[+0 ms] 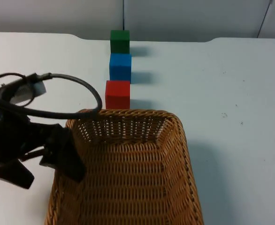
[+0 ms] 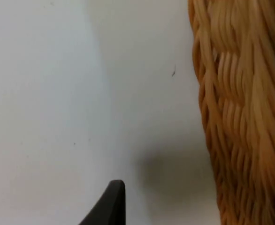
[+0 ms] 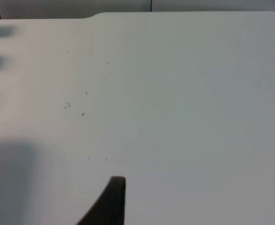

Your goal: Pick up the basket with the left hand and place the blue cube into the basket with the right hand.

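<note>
Basket (image 1: 128, 173): woven wicker, tan, ribbed and rough. Green cube (image 1: 119, 41), blue cube (image 1: 120, 67), red cube (image 1: 117, 94): smooth, matt, painted look. Surface (image 1: 231, 93): white, smooth, matt, faintly speckled

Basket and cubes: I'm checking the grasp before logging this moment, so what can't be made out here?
- Basket: near end cut off by the top view's edge.
- Left gripper at the basket's left wall: no grip on the rim to make out, its fingers are open.
- Red cube: foot hidden behind the basket's far rim.
- Blue cube: base hidden by the red cube.
</note>
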